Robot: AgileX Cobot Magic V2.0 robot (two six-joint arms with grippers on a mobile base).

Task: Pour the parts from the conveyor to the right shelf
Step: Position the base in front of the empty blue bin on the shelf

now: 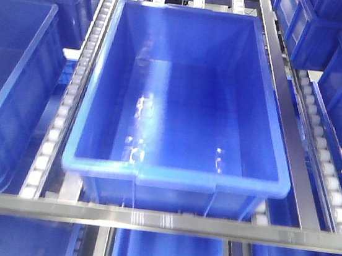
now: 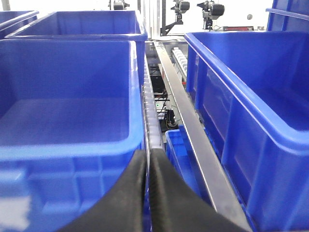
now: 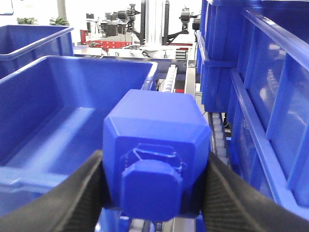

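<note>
Gripping the blue block point(image 3: 157, 121) across its flat sides, right tool point(image 3: 154, 166) looks secure (likely light, rigid, slick plastic); left tool point(image 2: 147, 193) pinched closed, empty.

No text, label or number was legible in any view. The dark distant equipment point(image 3: 130, 19) at upper centre was too blurred to read.

Middle bin point(image 1: 177, 179) on shelf point(image 1: 159, 221) rollers point(image 1: 46, 150) — other bins point(image 1: 8, 83) left, right.

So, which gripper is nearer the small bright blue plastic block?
Right. The right gripper clamps the blue block; the left gripper is shut, no block in its view.
</note>
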